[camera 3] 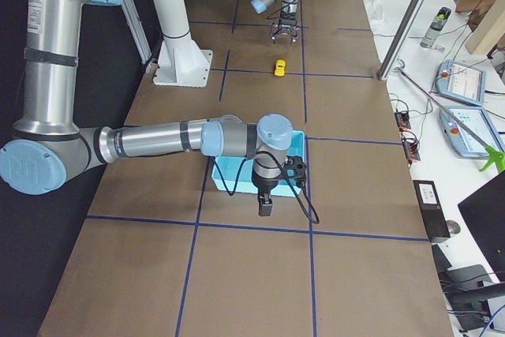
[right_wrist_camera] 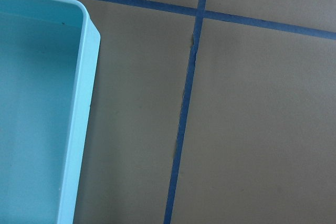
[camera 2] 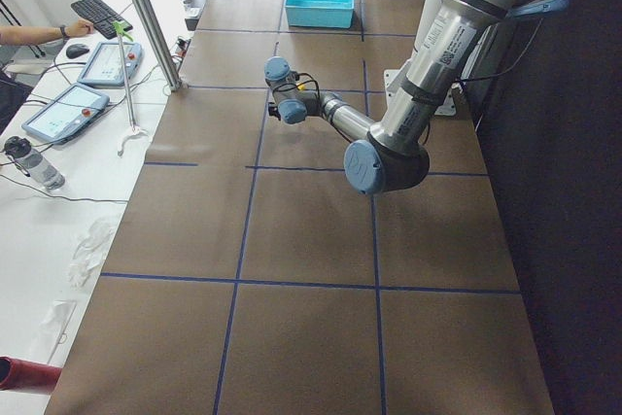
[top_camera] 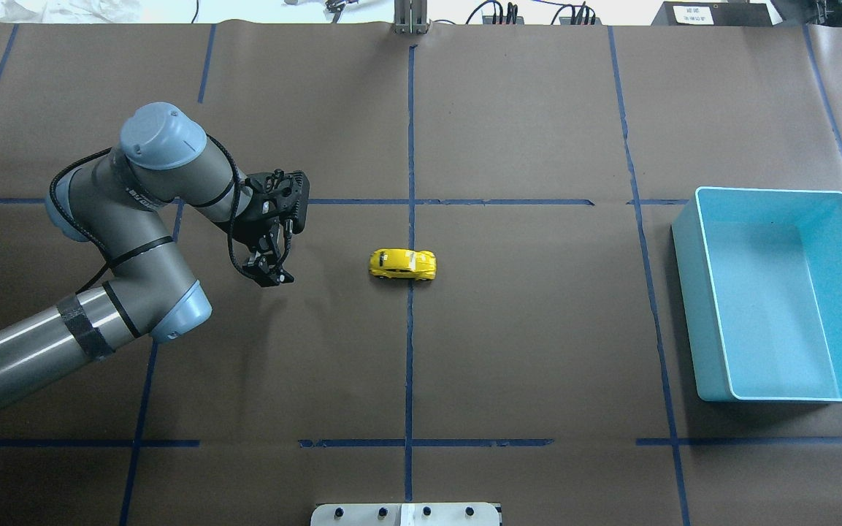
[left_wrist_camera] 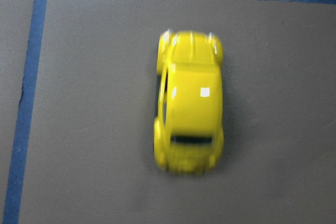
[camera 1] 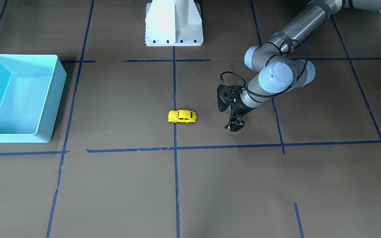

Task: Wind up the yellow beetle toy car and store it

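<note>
Car: yellow, on its wheels on the surface, lying across the centre tape line, approx. mid-surface, nothing touching it. L pincer: points down over the surface, beside the car on the robot's left, near but apart from it; jaws look parted, holding nothing. L wrist view: car from above, blurred. Blue bin: at the robot's right, well apart from the car. R pincer: hangs by the bin's edge; open or closed cannot be told.
</note>
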Tool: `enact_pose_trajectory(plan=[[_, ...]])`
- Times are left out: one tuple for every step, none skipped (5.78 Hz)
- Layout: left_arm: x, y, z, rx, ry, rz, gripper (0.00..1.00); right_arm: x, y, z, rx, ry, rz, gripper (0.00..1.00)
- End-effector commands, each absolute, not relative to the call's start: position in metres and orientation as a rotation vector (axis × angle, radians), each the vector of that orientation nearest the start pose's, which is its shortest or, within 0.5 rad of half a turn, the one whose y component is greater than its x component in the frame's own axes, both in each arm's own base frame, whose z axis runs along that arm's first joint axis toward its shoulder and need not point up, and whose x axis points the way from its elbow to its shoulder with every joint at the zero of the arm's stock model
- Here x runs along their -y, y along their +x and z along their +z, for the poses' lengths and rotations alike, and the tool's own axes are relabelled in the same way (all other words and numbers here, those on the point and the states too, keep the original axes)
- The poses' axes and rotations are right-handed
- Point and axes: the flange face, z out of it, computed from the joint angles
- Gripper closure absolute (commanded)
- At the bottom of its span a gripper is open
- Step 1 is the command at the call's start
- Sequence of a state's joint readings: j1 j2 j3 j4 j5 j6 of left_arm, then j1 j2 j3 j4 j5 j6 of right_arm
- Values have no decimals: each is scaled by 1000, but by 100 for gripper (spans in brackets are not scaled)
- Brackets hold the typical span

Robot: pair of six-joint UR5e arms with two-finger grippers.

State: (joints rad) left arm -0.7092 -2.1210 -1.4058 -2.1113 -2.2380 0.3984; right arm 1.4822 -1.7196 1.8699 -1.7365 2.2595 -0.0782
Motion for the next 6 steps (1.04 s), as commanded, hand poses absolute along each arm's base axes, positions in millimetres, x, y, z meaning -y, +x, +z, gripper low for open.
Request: enact_pose_trajectory(plan=[[525,471,341,-897,793,1409,0,428,32,602,689,-18,-155,0],[541,446,337,-916,746,1366,0,428,32,602,689,-18,-155,0],[548,417,318,-906,669,1317,0,428,33,602,689,-18,-154,0],[550,391,303,-882,606,1273,0,428,33,602,689,-18,-154,0],[561,364,299,-861,584,1226,0,428,33,602,689,-18,-154,0],[577,325,309,-834,534,1151,0,429,32,599,689,-9,-160,0]])
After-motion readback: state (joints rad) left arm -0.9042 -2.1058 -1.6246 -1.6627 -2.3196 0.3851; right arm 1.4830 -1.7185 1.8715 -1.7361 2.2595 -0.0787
